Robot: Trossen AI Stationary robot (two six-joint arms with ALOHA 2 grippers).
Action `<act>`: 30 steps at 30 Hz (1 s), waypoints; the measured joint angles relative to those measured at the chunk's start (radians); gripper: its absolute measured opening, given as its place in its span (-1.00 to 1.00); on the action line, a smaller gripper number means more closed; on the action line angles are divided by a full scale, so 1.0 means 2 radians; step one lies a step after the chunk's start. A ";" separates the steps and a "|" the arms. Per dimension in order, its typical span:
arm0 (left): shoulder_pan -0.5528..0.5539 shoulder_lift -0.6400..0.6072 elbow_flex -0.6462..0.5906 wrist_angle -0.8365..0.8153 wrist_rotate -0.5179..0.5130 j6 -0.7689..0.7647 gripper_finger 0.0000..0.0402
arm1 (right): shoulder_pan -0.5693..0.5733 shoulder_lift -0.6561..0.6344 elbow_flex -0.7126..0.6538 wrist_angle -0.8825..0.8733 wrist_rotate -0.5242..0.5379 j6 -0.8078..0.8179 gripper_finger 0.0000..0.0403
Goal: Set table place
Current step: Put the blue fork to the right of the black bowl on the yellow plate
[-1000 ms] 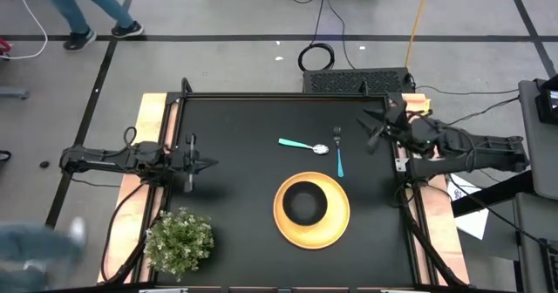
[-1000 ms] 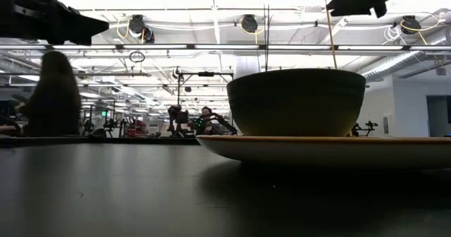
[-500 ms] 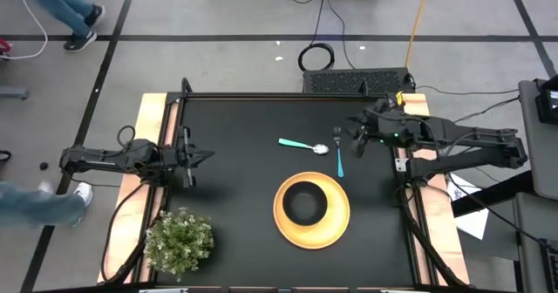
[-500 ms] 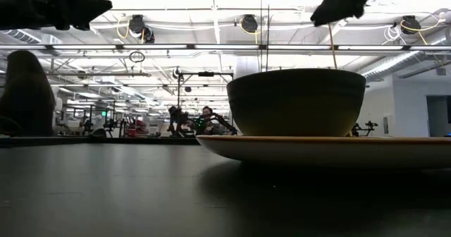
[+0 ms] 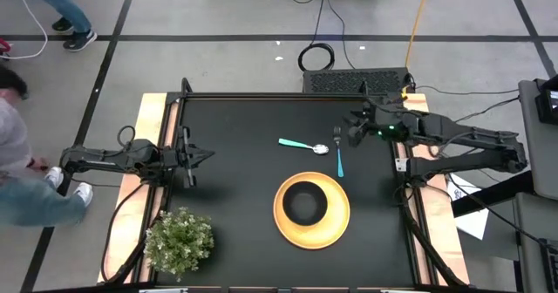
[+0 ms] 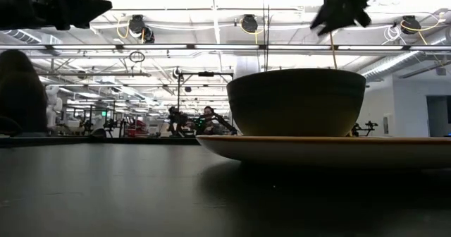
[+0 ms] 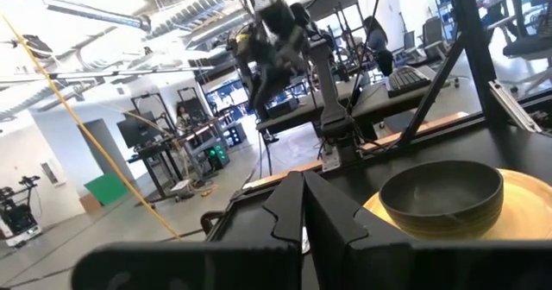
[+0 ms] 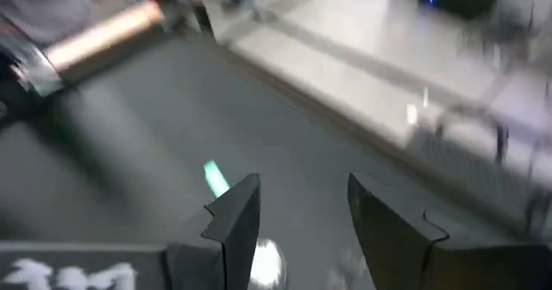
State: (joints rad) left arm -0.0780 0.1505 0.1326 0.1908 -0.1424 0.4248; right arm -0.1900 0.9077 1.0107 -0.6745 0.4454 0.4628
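Note:
The round yellow plate (image 5: pixel 333 226) lies on the black table (image 5: pixel 235 197), and the black bowl (image 5: pixel 304 203) stands in it. The teal-handled spoon (image 5: pixel 296 144) and fork (image 5: pixel 339 158) lie flat just beyond the plate. My right gripper (image 5: pixel 356 132) is open and empty above the table, just right of the fork's tines. Its wrist view (image 8: pixel 302 217) shows the spoon (image 8: pixel 214 177) between and beyond the fingers. My left gripper (image 5: pixel 204 156) is shut and empty near the table's left side; its wrist view shows it (image 7: pixel 302 208) pointing past the bowl (image 7: pixel 442 195).
A green bushy potted plant (image 5: pixel 179 241) stands at the table's near left corner. Light wooden strips (image 5: pixel 150 127) run along the left and right sides. A person (image 5: pixel 22 166) is on the floor left of the table. Bare tabletop lies between my left gripper and the plate.
My right gripper has moved toward the table's left edge, from the right rim in over the tabletop toward the fork. My left gripper has shifted a little toward the far edge. Plate, bowl, fork and spoon have stayed in place.

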 joint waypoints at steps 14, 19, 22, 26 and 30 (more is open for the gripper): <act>0.000 0.000 0.000 -0.004 0.000 -0.010 -0.90 | -0.092 0.108 0.000 -0.122 -0.055 0.074 -0.16; 0.000 0.000 0.000 -0.004 0.000 -0.020 -0.90 | -0.104 0.140 0.000 -0.149 -0.070 0.107 -0.16; 0.000 0.000 0.000 -0.009 0.001 -0.021 -0.90 | -0.105 0.150 0.000 -0.143 -0.104 0.122 -0.16; 0.000 0.000 0.000 -0.016 0.001 -0.020 -0.90 | -0.100 0.151 0.000 -0.107 -0.168 0.146 -0.16; 0.000 0.000 0.000 -0.016 0.001 -0.020 -0.90 | -0.094 0.151 0.000 -0.074 -0.176 0.153 -0.16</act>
State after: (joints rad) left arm -0.0780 0.1505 0.1326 0.1581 -0.1398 0.3840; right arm -0.3771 1.2106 1.0103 -0.8222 0.0927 0.7684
